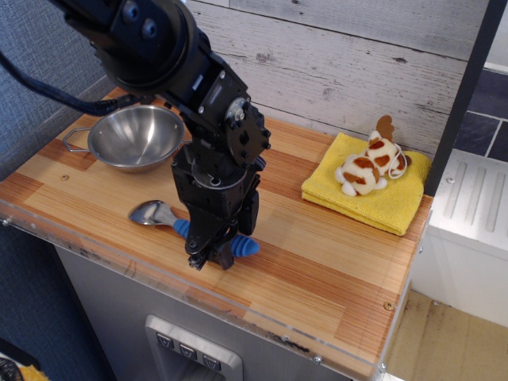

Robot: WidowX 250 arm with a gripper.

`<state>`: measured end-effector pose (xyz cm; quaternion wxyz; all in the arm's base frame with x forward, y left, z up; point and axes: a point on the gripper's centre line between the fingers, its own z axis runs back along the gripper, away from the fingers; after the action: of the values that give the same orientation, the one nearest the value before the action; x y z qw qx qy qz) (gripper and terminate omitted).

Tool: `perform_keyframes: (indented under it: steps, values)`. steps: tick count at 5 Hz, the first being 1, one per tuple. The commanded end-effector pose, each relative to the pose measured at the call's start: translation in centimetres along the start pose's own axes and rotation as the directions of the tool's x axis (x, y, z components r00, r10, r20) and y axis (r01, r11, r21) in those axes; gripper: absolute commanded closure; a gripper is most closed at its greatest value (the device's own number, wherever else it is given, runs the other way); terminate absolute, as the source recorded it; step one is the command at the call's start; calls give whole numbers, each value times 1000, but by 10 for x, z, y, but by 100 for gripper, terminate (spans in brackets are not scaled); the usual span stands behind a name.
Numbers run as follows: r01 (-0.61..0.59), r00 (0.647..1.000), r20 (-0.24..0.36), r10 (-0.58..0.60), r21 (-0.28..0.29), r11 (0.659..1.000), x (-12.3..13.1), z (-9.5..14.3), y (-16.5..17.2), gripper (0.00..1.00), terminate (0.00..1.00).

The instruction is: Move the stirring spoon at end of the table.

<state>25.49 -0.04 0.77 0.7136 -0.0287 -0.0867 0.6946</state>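
Observation:
The stirring spoon lies on the wooden table close to its front edge. Its shiny bowl points left and its blue ribbed handle sticks out to the right. My black gripper comes down from above onto the middle of the handle, with its fingers on either side, and looks shut on it. The middle of the handle is hidden behind the fingers. The spoon seems to rest on the tabletop.
A steel bowl with a wire handle stands at the back left. A yellow folded cloth with a small brown-and-white plush toy lies at the back right. A clear plastic rim runs along the front edge. A plank wall stands behind.

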Motion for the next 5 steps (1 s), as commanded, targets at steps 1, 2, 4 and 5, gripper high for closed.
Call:
perform_keyframes:
  steps: [1, 2, 4, 5]
  values:
    - [9, 1000, -14, -9, -3, 1000, -2, 8, -7, 0, 0]
    - [33, 999, -32, -33, -16, 999, -1, 18, -11, 0, 0]
    - [78, 997, -7, -79, -74, 994, 1, 78, -23, 0, 0]
    - [88, 996, -1, -89, -108, 990, 0, 105, -23, 0, 0]
